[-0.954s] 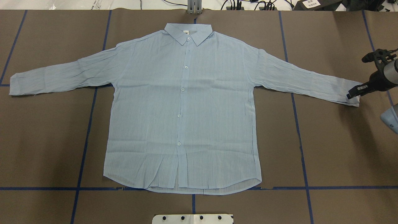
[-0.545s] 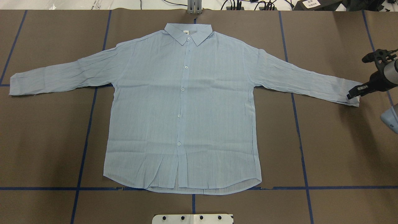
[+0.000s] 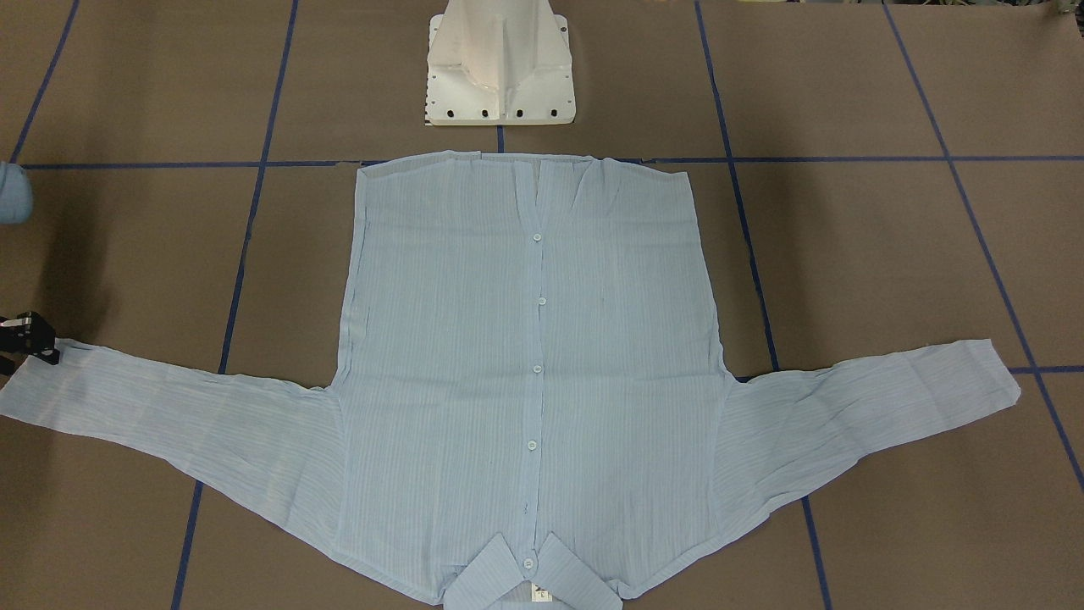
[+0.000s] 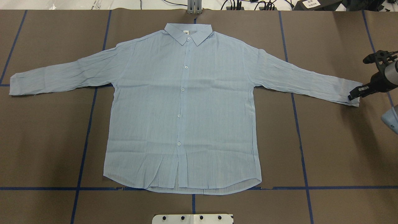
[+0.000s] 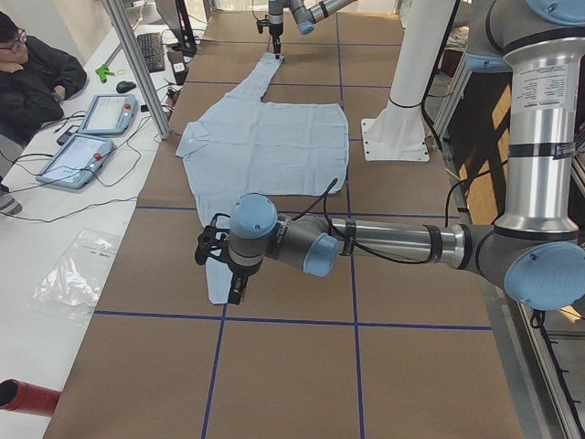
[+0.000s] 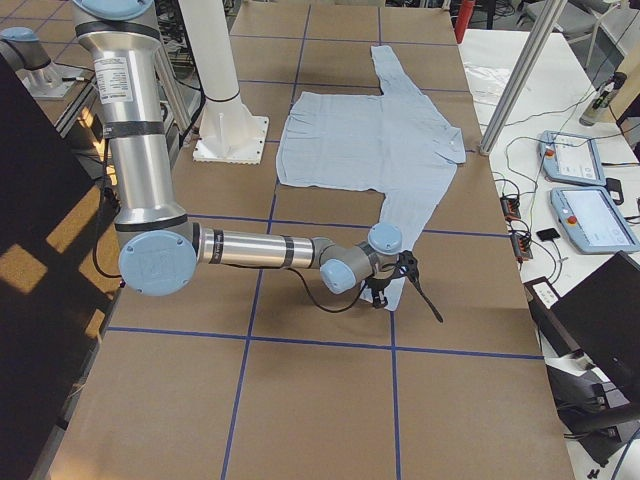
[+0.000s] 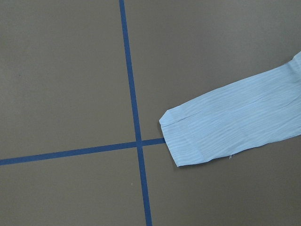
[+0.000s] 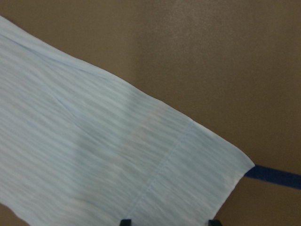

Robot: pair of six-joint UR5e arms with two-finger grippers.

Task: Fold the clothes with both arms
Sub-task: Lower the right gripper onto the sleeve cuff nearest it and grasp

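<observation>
Blue, thin, limp shirt (image 4: 183, 109) should lift lightly by the cuff (image 8: 202, 165) lying between the right gripper's (image 4: 354, 94) spread fingers (image 4: 359, 90); the left gripper's (image 5: 233, 288) fingers are wide open.

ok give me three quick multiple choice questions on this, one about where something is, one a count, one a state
1. Where is the right hand?
A. over the collar
B. at the cuff of a sleeve
C. at the bottom hem

2. How many white buttons show on the shirt?
A. three
B. five
C. eight

3. How does the shirt lie?
A. folded in half
B. bunched in a heap
C. spread flat, both sleeves out

Answers:
1 B, the overhead view shows it at the sleeve end on the robot's right.
2 B, five run down the front from the collar.
3 C, no part is folded over.
</observation>
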